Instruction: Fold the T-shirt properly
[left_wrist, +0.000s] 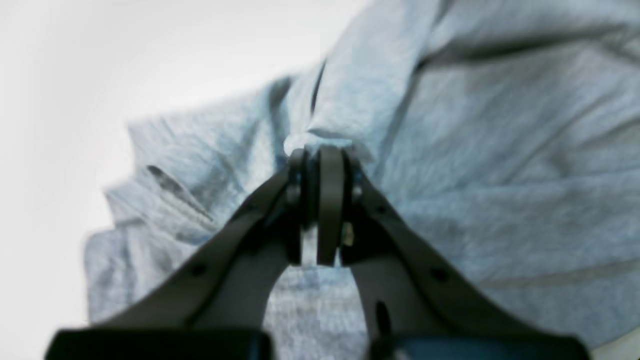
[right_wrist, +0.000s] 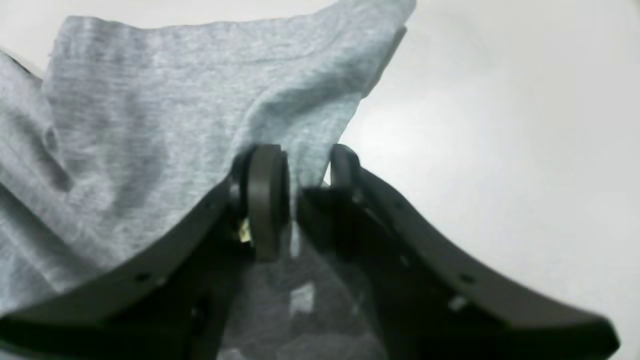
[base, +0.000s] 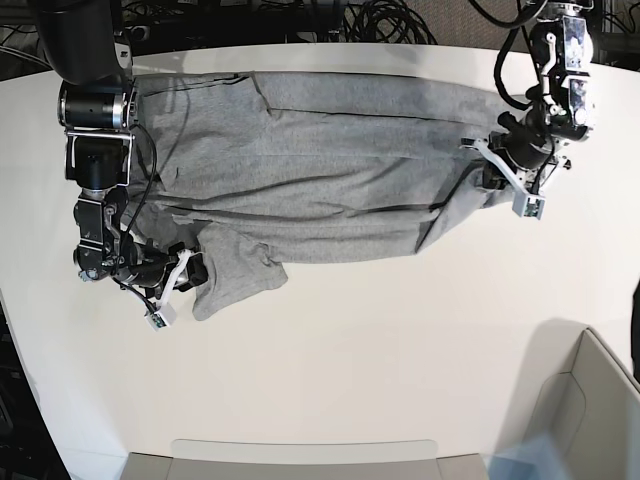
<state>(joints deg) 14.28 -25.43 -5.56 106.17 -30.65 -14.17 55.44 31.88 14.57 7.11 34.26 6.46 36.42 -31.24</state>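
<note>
On white table (base: 400, 350), rumpled T-shirt (base: 330, 170).

The T-shirt (left_wrist: 500, 175) is blurred and overruns both wrist views' edges.

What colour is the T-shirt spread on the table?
Plain heather-grey cotton T-shirt, no lettering visible; the base view shows it best.

Overhead base view, wrist views close on T-shirt (base: 330, 170)
</note>
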